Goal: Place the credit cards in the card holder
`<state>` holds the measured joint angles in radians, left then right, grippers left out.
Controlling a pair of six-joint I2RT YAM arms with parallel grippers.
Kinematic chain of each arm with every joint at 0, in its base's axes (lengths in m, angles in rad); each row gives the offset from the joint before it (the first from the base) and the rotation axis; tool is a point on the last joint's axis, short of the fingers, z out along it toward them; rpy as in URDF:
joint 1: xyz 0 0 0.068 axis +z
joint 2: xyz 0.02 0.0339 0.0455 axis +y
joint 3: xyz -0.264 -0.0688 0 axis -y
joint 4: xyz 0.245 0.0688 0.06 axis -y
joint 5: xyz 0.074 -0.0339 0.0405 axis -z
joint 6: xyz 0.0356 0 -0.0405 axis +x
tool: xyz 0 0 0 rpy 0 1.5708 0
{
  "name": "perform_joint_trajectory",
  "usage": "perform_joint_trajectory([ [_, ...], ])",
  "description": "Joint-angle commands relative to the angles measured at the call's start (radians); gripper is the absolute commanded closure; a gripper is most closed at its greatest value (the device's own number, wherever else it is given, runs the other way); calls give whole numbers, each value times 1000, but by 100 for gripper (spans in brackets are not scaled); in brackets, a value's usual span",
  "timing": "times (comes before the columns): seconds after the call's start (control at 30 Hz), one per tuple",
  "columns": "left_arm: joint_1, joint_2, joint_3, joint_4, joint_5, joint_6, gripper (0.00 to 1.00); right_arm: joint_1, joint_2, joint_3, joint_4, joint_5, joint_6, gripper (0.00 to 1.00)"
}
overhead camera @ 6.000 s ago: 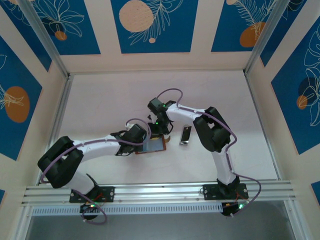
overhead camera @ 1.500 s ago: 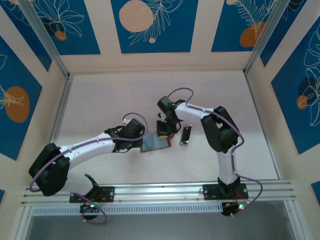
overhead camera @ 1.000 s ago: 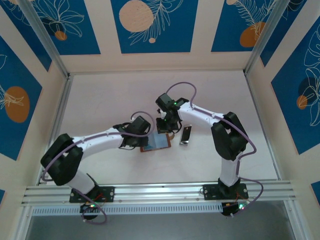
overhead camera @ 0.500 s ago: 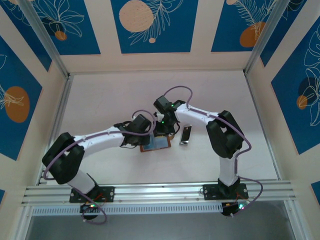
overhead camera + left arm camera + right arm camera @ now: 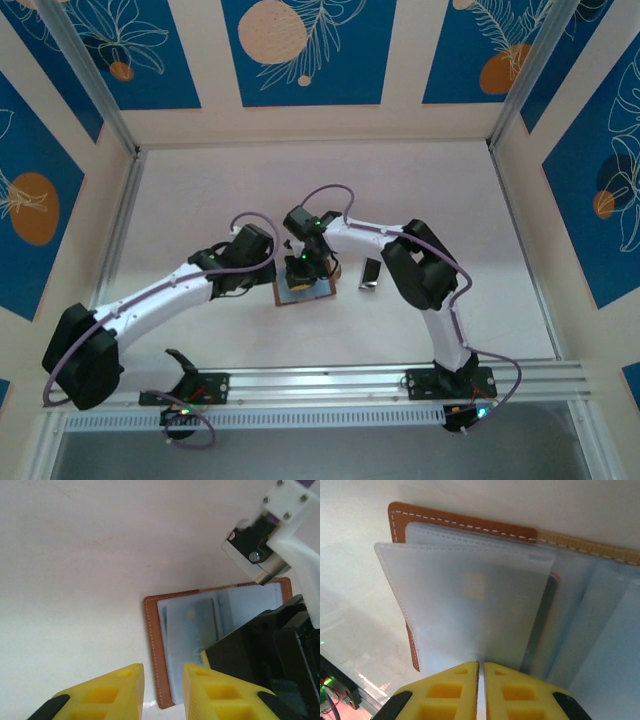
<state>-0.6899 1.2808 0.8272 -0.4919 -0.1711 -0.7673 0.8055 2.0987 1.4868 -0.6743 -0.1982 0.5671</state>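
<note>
The card holder lies open mid-table, brown leather with pale frosted sleeves. A credit card with a chip sits inside the top sleeve, seen through the plastic. My right gripper hangs over the holder, its jaws slightly open. My left gripper is just left of the holder. Its yellow fingers stand apart with nothing clamped, and the holder's brown stitched edge lies just ahead of the gap. The card also shows there.
A narrow silvery-grey rectangular piece lies on the table right of the holder. Both arms crowd the table's middle. Metal rails run along the left, right and near edges of the pale table.
My left arm has lifted its gripper by the holder's left edge. My right gripper has moved left and nearer, over the holder's sleeves.
</note>
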Motion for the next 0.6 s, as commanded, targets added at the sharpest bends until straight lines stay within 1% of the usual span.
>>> perform_joint_trajectory([
  [0.0, 7, 62, 11, 25, 76, 37, 75, -14, 18, -6, -2, -29, 26, 88],
  [0.13, 3, 156, 19, 115, 141, 38, 77, -30, -61, -73, 17, -39, 30, 88],
  [0.27, 2, 234, 40, 170, 159, 45, 78, -52, -135, -112, 21, -67, 24, 87],
  [0.4, 1, 290, 60, 152, 114, 43, 83, -76, -186, -125, 6, -77, 11, 87],
  [0.57, 0, 252, 32, 128, 52, 40, 84, -101, -216, -141, -24, -66, -1, 87],
])
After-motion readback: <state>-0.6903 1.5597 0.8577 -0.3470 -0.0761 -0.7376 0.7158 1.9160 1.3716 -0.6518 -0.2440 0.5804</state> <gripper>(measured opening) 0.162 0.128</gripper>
